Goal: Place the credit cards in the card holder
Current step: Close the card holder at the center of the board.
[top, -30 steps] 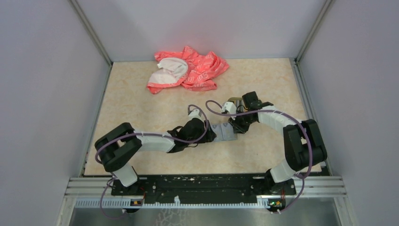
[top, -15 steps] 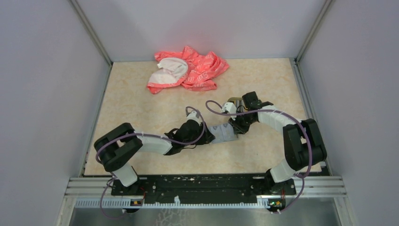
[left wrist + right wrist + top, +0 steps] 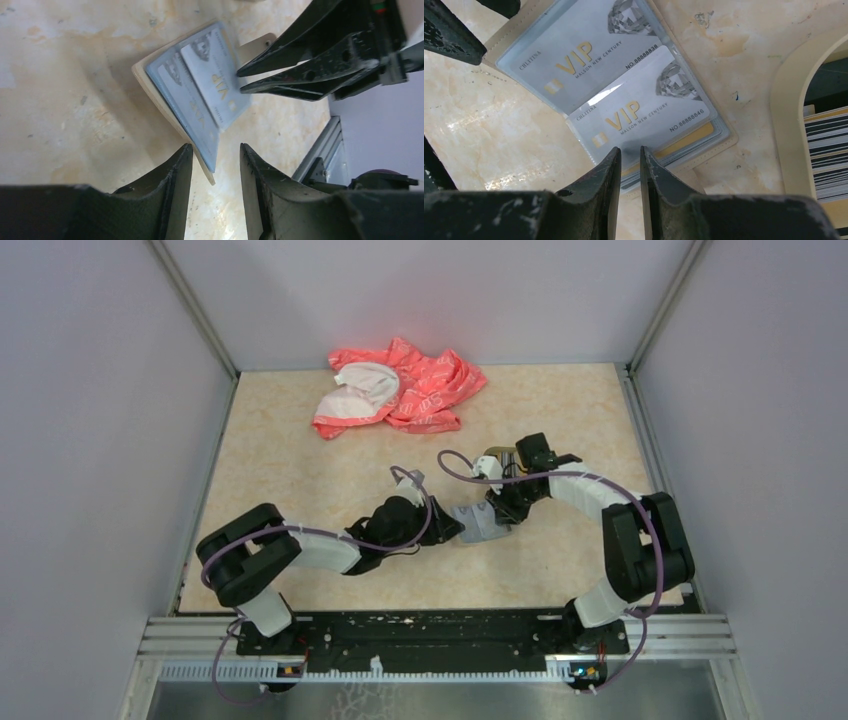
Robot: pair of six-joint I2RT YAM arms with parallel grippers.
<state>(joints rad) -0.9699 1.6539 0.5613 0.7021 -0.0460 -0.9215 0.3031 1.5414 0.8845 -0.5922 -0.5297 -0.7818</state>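
The beige card holder [image 3: 480, 523] is open between my grippers, its left side tilted up off the table. In the right wrist view its clear sleeve [image 3: 719, 145] holds two grey VIP credit cards [image 3: 644, 115], one overlapping the other. My right gripper [image 3: 630, 150] hovers over the holder's near edge, its fingers a narrow slit apart with nothing between them. My left gripper [image 3: 216, 150] is open, and a corner of the holder [image 3: 205, 160] reaches in between its fingers without touching them. More credit cards [image 3: 826, 145] are stacked edge-on in a tan tray.
The tan tray [image 3: 497, 457] with its raised rim [image 3: 786, 125] stands just behind the right gripper [image 3: 503, 508]. A red and white cloth [image 3: 400, 390] lies bunched at the back of the table. Grey walls close in both sides.
My left arm has drawn back a little to the left, away from the holder. The holder has turned slightly. The right arm has hardly moved.
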